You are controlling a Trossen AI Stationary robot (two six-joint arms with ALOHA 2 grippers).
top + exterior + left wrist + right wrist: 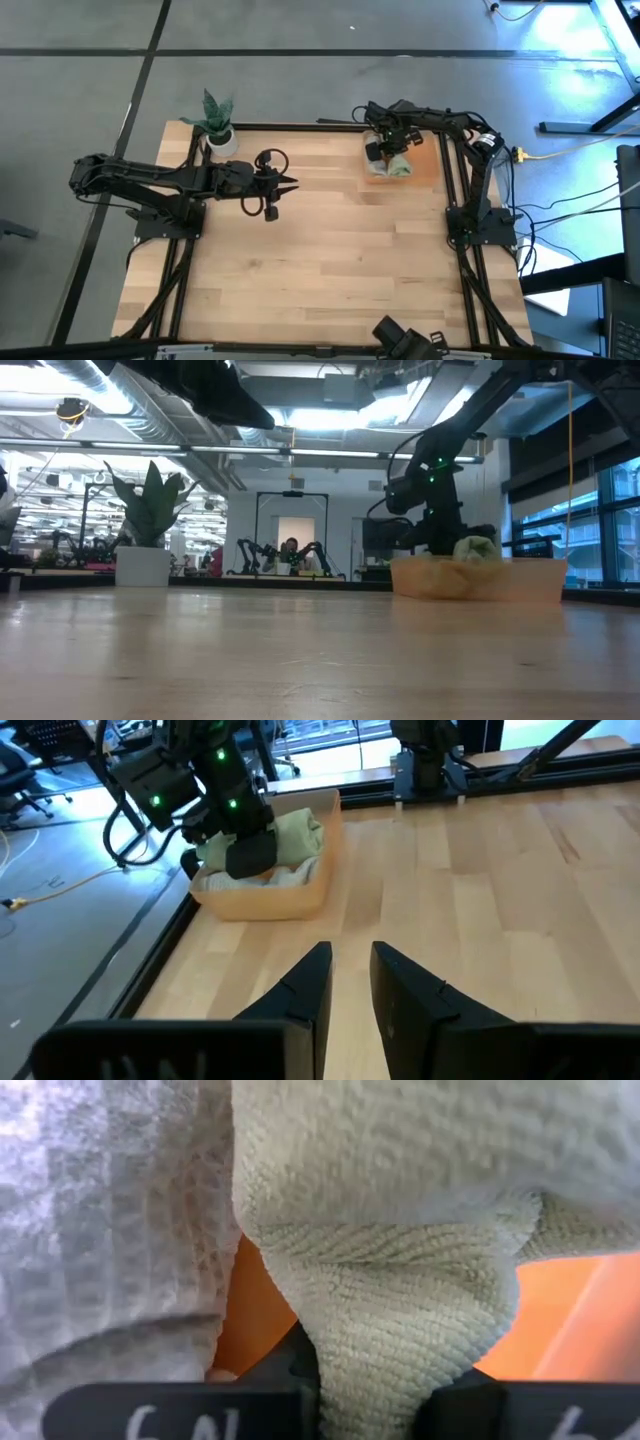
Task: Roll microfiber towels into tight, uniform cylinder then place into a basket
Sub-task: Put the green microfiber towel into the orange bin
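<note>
The orange basket point(428, 160) stands at the table's far right corner. Inside it lie the light green towel point(400, 166), bunched into a roll, and the grey towel point(100, 1230) right beside it. My right gripper point(385, 150) points down into the basket and is shut on the green towel. My left gripper point(350, 982) hovers above the table's left half, open by a narrow gap with nothing in it, aimed toward the basket point(265, 898). My right gripper pinches a thick bunched fold of the green towel point(400, 1330) between its two fingers, coming from above and pointing down. The towel bulges out beyond the fingers and sits inside the basket against the grey towel, over the orange floor point(255, 1315).
A white pot with a green plant point(218, 130) stands at the far left corner of the table. Black frame rails point(455, 190) run along the table's sides. The wooden tabletop point(330, 260) between the arms is bare wood.
</note>
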